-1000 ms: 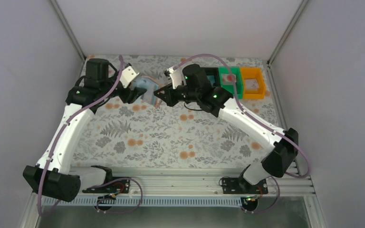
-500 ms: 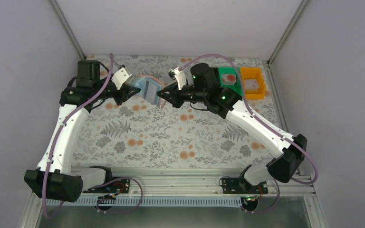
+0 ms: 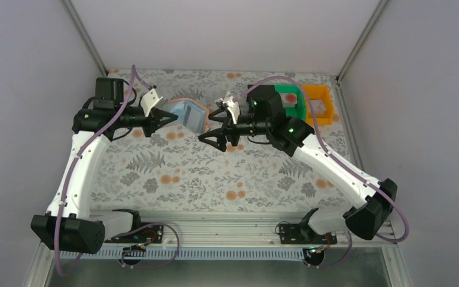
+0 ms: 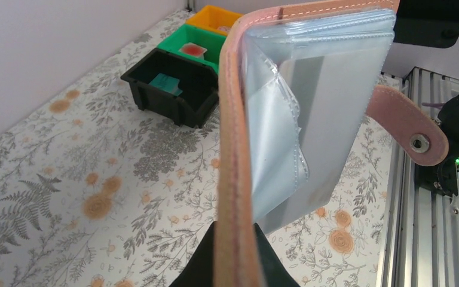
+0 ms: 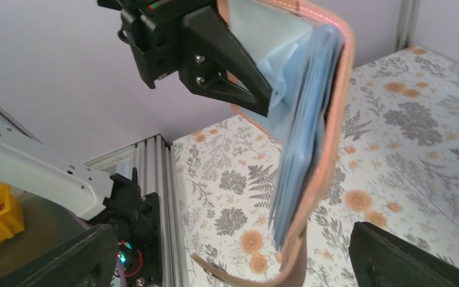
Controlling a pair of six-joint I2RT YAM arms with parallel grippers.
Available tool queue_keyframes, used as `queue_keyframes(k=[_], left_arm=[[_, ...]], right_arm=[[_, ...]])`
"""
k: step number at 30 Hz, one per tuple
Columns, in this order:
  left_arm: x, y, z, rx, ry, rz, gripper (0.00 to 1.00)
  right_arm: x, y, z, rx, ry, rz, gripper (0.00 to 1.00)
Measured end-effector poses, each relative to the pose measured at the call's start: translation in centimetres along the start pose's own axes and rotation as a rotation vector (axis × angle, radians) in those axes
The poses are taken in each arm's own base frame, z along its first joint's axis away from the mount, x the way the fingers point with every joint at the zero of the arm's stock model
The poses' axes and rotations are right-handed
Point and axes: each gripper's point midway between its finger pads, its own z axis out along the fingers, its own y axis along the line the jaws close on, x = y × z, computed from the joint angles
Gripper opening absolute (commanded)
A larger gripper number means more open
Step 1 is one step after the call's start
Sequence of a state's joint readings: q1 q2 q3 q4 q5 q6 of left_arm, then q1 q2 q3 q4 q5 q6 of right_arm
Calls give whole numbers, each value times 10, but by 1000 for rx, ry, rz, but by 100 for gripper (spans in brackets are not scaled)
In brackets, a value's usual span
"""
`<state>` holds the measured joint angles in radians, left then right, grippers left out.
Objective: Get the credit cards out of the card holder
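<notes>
Left fingers (image 5: 227, 57) pinching card holder (image 5: 305, 137), aloft

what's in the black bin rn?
One teal card lies on the floor of the black bin. The bin's near wall hides the front strip of the floor. In the top view the right arm covers the bin.

Card holder (image 4: 234, 149): salmon-tan outer skin, leather-like, matt, pale stitching along the edge. Strap tab (image 4: 403, 122) of the same stuff, with a shiny metal snap stud (image 4: 419, 142). Inner sleeves (image 4: 275, 155) clear soft plastic, glossy, crinkled. Left tool (image 3: 170, 118): fingers (image 5: 215, 60) hard matt black plastic, bright screw heads (image 5: 198, 58). Bench (image 4: 66, 197) cover floral print, matt, smooth. Black bin (image 4: 161, 103), green bin (image 4: 209, 33), orange bin (image 4: 212, 11): moulded plastic, slight sheen. Front rail (image 4: 421, 239) ribbed bare metal.
</notes>
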<state>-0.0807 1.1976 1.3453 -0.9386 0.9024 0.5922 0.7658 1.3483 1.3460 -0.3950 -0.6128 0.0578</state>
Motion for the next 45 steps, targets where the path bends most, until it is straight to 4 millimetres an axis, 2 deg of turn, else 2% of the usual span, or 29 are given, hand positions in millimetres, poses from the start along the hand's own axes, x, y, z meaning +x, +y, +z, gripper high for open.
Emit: queue_keyframes(k=[3, 7, 10, 13, 16, 17, 18, 20, 24, 28, 31, 33, 35, 41, 45], left_arm=[[-1, -1, 0, 7, -6, -8, 3], [-3, -5, 0, 31, -19, -11, 2], [-4, -10, 0, 57, -27, -13, 2], [-5, -18, -1, 97, -42, -14, 2], [-6, -31, -3, 162, -66, 5, 3], [-6, -35, -4, 182, -72, 10, 8], [-6, -40, -5, 207, -80, 14, 25], [-7, -46, -7, 234, -93, 18, 40], [-12, -43, -9, 202, -100, 10, 57], [-10, -9, -7, 7, -55, -14, 70], [-2, 16, -3, -109, -13, -38, 83], [4, 25, 1, -150, 12, -46, 90], [7, 27, 5, -164, 29, -36, 99], [6, 20, 11, -183, 58, 27, 100], [8, 27, 14, -223, 81, 49, 100]], right_arm=[[-4, 4, 4, -39, -24, -14, 95], [-13, 3, 11, -64, -65, -33, 79], [-15, -1, 16, -63, -76, -39, 71], [-15, -2, 16, -60, -80, -61, 50], [-11, -1, 14, -55, -85, -88, 17], [-9, -1, 13, -53, -84, -96, 7], [-8, 0, 12, -53, -84, -97, 4], [-9, 1, 10, -51, -86, -98, 4], [-6, -1, 9, -41, -75, -85, 4], [0, -4, 9, -32, -46, -19, 4], [1, -9, 7, -7, -18, 72, 4], [-1, -18, 5, 35, -10, 142, 4], [-5, -31, 3, 107, -19, 212, 4], [-6, -66, -5, 305, -74, 367, 4], [-6, -71, -6, 328, -86, 405, 4]])
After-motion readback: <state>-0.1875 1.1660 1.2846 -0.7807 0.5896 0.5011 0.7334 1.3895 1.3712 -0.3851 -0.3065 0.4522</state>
